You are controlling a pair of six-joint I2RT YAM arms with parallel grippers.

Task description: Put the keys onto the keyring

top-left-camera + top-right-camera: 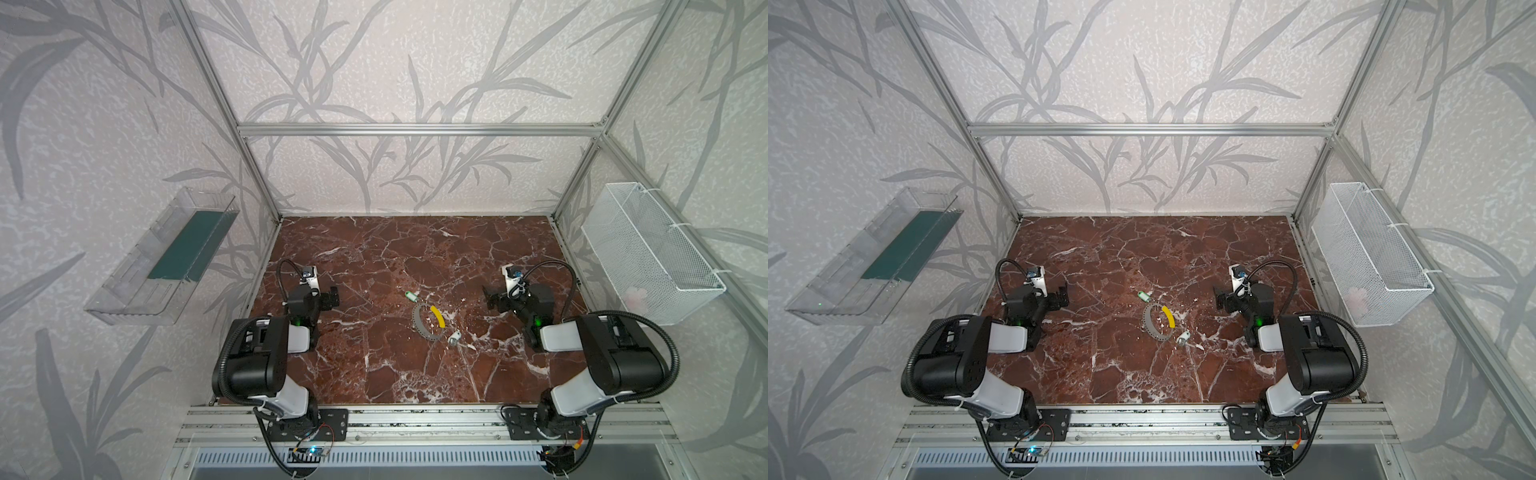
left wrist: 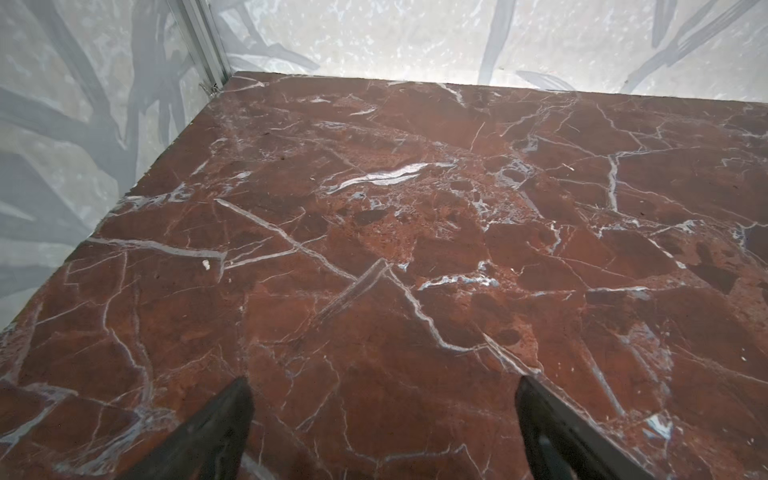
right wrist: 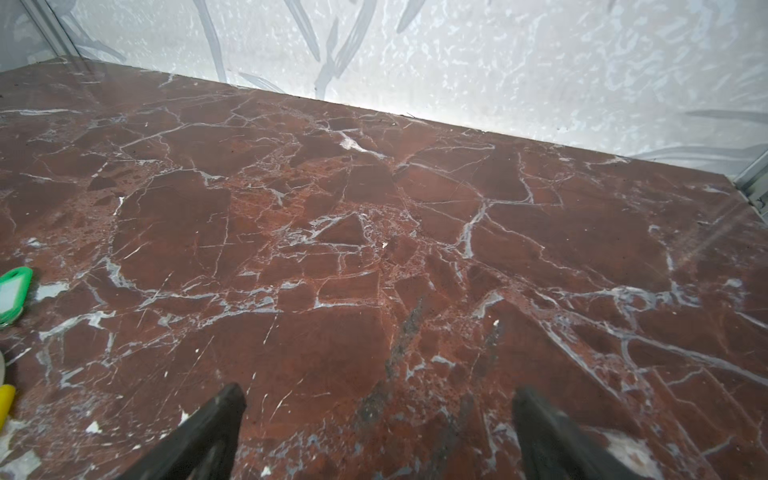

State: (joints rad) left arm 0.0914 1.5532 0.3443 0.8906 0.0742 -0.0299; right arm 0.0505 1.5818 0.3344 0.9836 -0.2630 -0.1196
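The keyring (image 1: pixel 420 322) (image 1: pixel 1152 322), a thin grey perforated hoop with a yellow segment (image 1: pixel 438 316), lies near the middle of the red marble table. One pale-green key (image 1: pixel 411 295) (image 1: pixel 1144 296) lies just behind the hoop, and it also shows at the edge of the right wrist view as the green key (image 3: pixel 14 291). A whitish key (image 1: pixel 454 337) (image 1: pixel 1183 338) lies at the hoop's front right. My left gripper (image 1: pixel 332 298) (image 2: pixel 382 388) hovers open well to the left of them. My right gripper (image 1: pixel 490 300) (image 3: pixel 378 397) hovers open to the right, nothing between its fingers.
A clear plastic bin (image 1: pixel 166 257) hangs on the left wall and a white wire basket (image 1: pixel 652 257) on the right wall. Aluminium frame posts (image 1: pixel 266 195) stand at the table's back corners. The marble table (image 1: pixel 374 365) stretches bare in front of the keyring.
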